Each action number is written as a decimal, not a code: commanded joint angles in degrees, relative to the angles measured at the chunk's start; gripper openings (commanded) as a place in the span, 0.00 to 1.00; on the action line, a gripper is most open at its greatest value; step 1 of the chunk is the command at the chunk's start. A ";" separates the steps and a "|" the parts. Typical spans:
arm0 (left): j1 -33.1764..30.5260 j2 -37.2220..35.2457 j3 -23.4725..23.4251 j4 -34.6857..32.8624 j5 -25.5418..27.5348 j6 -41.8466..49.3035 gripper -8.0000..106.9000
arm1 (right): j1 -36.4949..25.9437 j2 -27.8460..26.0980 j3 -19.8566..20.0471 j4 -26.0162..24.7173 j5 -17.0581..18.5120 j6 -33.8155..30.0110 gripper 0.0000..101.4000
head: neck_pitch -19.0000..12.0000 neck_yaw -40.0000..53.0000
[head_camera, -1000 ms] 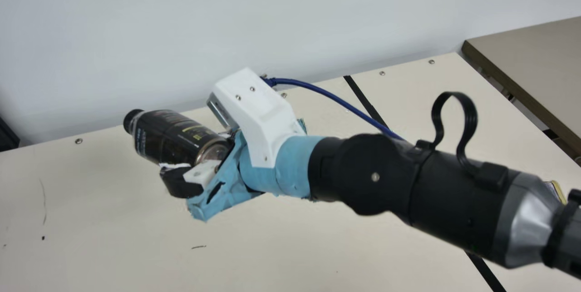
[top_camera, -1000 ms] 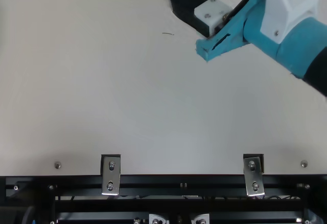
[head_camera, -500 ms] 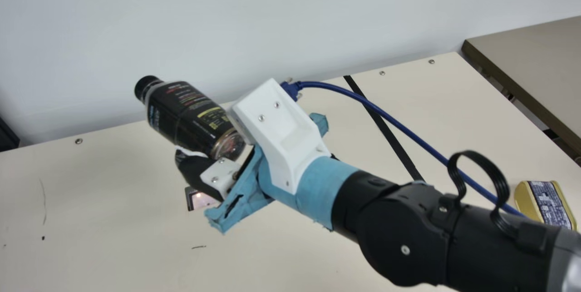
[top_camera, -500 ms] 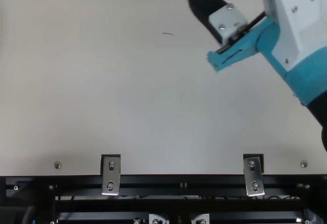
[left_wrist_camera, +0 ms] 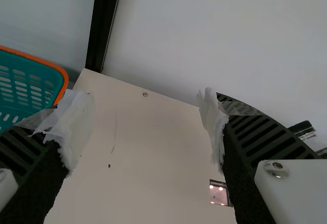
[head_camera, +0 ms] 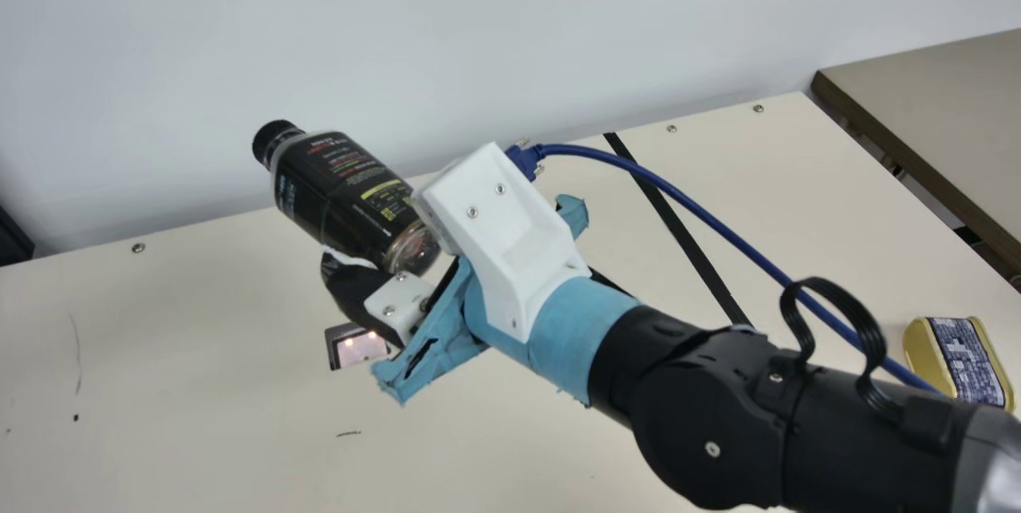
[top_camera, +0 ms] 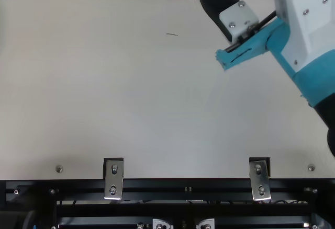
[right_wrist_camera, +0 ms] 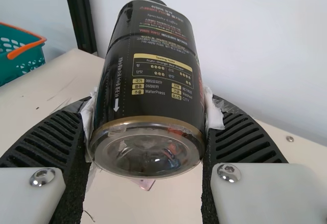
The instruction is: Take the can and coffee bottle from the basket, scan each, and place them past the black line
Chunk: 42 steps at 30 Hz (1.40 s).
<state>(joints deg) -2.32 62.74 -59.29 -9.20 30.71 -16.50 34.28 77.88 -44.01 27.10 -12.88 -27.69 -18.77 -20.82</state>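
Right claw (head_camera: 383,227): gripping coffee bottle (head_camera: 343,190) | can (head_camera: 963,361): apparently past black line (head_camera: 686,239)

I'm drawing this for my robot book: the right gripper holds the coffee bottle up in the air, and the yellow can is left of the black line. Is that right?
Not quite. The main view shows the yellow can to the right of the black line, on the table. The right gripper does hold the coffee bottle up in the air.
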 commanded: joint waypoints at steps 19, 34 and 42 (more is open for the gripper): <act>0.00 0.00 0.00 0.00 0.00 0.00 0.85 | -2.95 17.25 -1.04 -18.74 -13.11 8.60 0.00 | -0.04 -0.69; 0.00 0.00 0.00 0.00 0.00 0.00 0.85 | -1.89 25.72 -4.59 -19.65 -16.94 5.80 0.00 | -0.04 -0.69; 0.00 0.00 0.00 0.00 0.00 0.00 0.85 | -1.25 26.91 -6.47 -19.78 -16.32 5.39 0.00 | -0.04 -0.69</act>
<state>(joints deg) -2.32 62.74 -59.29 -9.20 30.71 -16.50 33.01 104.98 -50.39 7.20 -29.42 -22.15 -18.77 -20.53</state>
